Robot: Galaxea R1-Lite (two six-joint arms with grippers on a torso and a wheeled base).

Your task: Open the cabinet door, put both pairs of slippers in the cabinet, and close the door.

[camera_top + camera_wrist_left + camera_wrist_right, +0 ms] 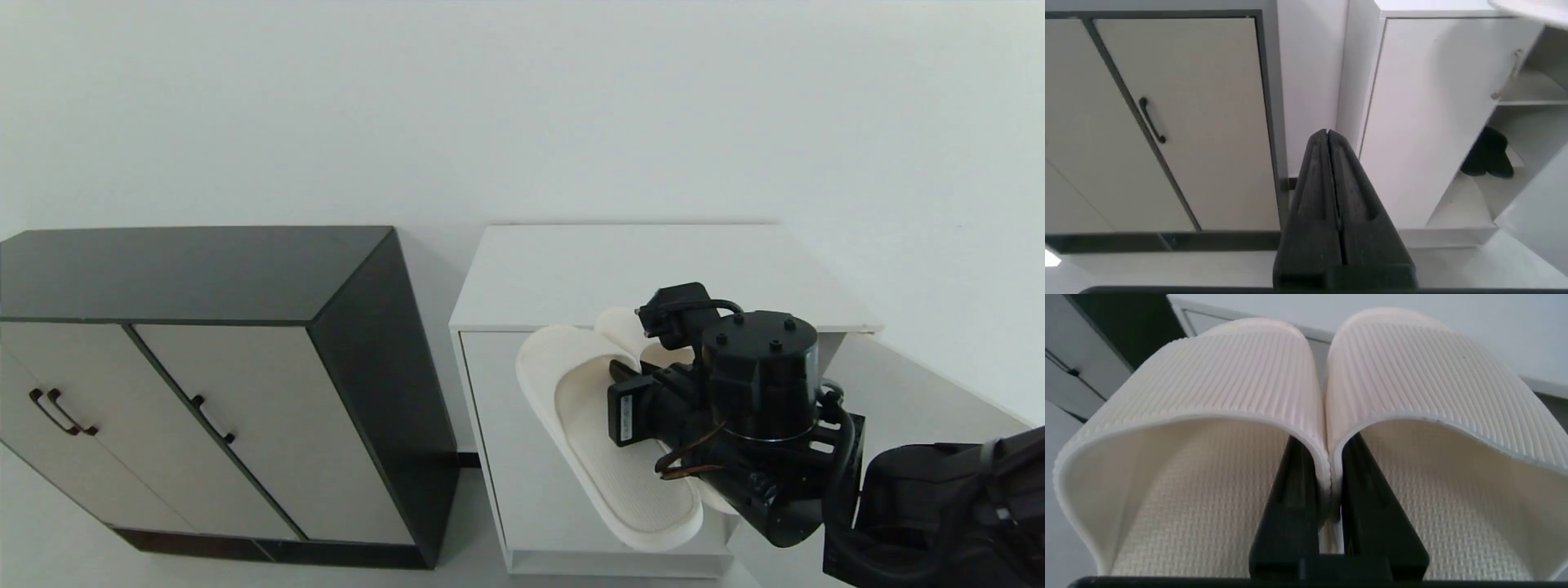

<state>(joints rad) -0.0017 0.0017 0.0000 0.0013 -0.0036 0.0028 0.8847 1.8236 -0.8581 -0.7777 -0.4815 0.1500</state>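
At 3 o'clock of the black cabinet (196,269), the right gripper (1327,490) clamps 2 cream slippers (588,425) by their touching uppers, probably light and floppy; the left gripper (1328,188) has its fingers together, empty.

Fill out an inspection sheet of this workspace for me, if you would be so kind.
Surface: pale floor under both cabinets.
Job's things: white cabinet, its door open; dark slippers inside, below a shelf; cream slippers held in the air.
Clutter: nothing seen.
Grippers: right claw shut on the cream slippers; left claw shut, holding nothing.
Cables: thin wires at the right wrist.
Surroundings: dark cabinet, doors closed; plain wall.
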